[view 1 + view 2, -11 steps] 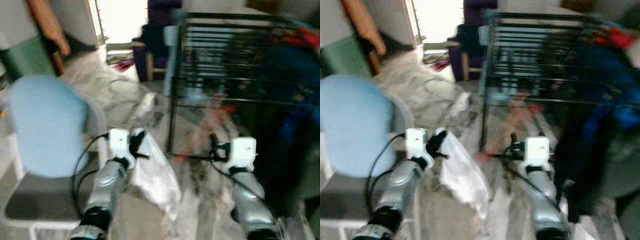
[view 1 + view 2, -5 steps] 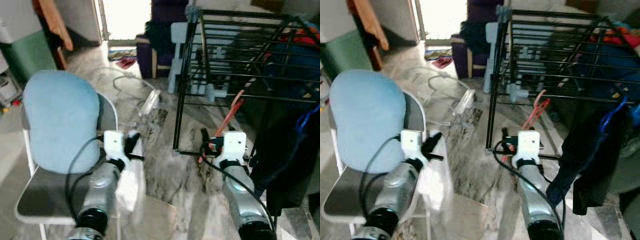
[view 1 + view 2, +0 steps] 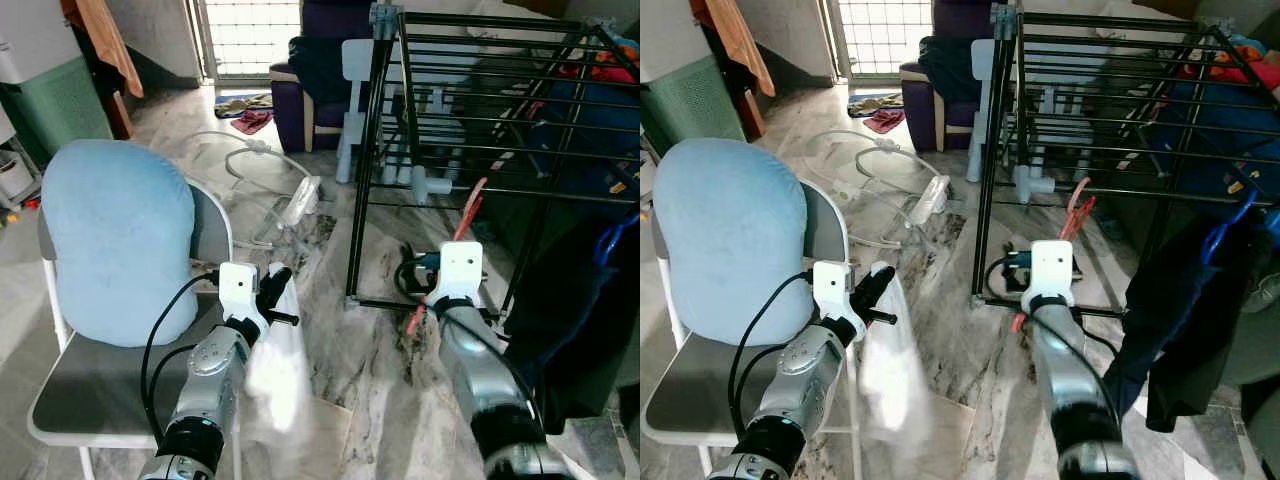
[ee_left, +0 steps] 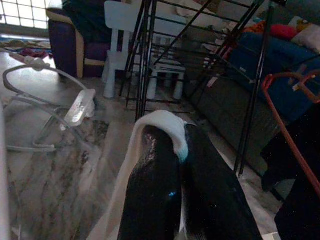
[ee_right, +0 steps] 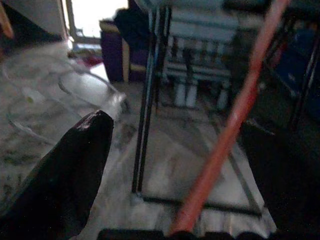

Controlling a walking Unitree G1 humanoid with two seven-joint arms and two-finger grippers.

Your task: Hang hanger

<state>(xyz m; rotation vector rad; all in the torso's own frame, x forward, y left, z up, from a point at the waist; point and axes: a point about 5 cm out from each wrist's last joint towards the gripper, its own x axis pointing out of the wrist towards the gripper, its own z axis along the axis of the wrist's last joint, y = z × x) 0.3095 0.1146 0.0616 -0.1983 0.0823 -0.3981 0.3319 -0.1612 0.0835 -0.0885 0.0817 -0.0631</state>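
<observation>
My right gripper (image 3: 420,280) is shut on a red hanger (image 3: 466,213) low in front of the black drying rack (image 3: 480,100). The hanger slants up towards the rack's lower bars. In the right wrist view the red hanger (image 5: 235,115) runs past one black finger (image 5: 75,160). Beside the chair, my left gripper (image 3: 275,287) is shut on a white cloth (image 3: 280,370) that hangs down from it. The left wrist view has both fingers pressed together with the white cloth (image 4: 165,122) draped over their tips.
A chair (image 3: 90,390) with a blue cushion (image 3: 115,240) stands close on my left. Dark clothes (image 3: 580,320) hang on the rack's right side. A purple sofa (image 3: 310,90), a small pale chair (image 3: 360,70) and white tubing (image 3: 270,170) lie beyond on the marble floor.
The camera has shifted and the picture has sharpened. The white cloth, earlier spread out to the right, now hangs straight down from my left gripper. The right gripper still holds the hanger.
</observation>
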